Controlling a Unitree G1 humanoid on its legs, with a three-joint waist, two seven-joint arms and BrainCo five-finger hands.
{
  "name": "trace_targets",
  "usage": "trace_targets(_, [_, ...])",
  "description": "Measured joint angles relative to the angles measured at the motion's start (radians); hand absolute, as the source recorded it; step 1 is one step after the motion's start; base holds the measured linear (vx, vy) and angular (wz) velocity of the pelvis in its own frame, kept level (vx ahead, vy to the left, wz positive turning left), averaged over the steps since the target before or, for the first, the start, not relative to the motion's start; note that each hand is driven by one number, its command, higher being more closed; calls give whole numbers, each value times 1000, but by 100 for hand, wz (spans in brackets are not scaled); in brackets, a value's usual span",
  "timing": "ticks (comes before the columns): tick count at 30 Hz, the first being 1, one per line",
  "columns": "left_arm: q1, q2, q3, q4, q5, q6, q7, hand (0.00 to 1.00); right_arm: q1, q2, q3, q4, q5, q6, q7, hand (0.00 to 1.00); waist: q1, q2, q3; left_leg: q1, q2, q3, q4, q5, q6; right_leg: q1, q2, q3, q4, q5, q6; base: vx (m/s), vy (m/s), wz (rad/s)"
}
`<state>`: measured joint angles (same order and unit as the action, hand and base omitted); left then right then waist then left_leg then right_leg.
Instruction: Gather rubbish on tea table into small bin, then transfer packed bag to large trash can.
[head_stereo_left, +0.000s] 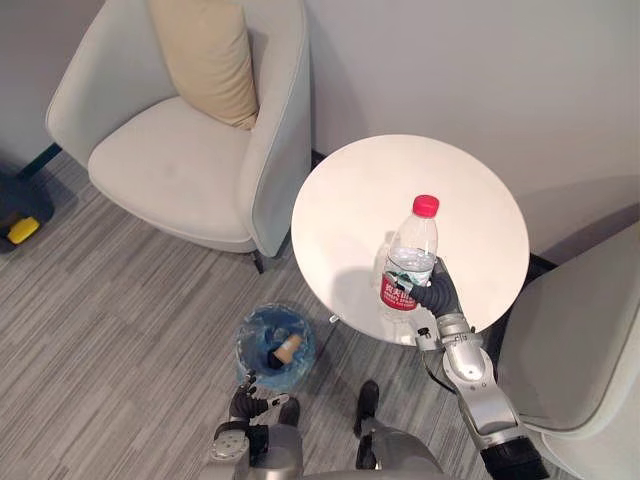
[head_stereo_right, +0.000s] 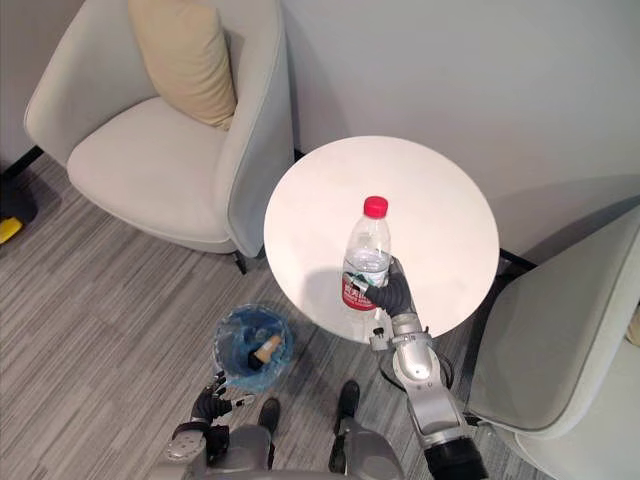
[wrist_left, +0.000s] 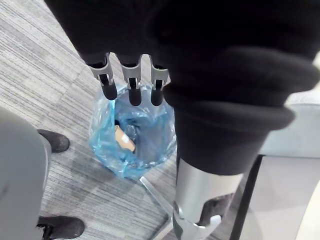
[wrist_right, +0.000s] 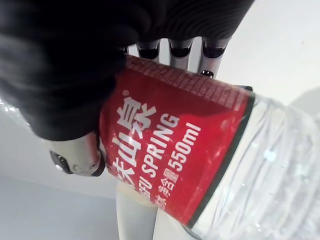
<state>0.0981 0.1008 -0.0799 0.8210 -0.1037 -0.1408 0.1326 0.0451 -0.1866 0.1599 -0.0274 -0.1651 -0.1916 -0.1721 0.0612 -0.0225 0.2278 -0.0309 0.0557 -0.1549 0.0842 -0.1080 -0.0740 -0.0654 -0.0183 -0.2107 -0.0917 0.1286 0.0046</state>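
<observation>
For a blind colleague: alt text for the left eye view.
The right robot hand grips an upright clear water bottle with a red cap at the near edge of a round white tea table. On the floor beside it, a small bin lined with a blue bag sits by the left robot hand.

The right arm (head_stereo_left: 472, 378) is smooth silver-grey metal; the left hand (wrist_left: 200, 65) wears a dark ribbed cover, with silver, dark-tipped fingers (wrist_left: 130, 80).
</observation>
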Motion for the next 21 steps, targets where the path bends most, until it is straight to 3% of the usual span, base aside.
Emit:
trace_targets(7, [0,1,-1,43,1,0,1,0,67,9,9,-76,-52,-3,1,100,-20,13,-34,35,1,3,-14,0,0,30,0,0,-6,2,1,2,9,0])
trace_targets(12, [-2,1,-10,57,3,1,0,0,109,9,9,-121,-82,-33,0,100,-23,19,-48,46,0,-9,-16,1,0,45,-2,-10,-7,1,2,-13,12,7])
trace_targets(21, [0,1,-42,96,3,-1,0,0,143,4,10,-121,-94,-34,-1,100,-23,38,-70,34,-7,-108,-30,38,-7,80,-14,-115,-7,-12,2,-55,-13,37])
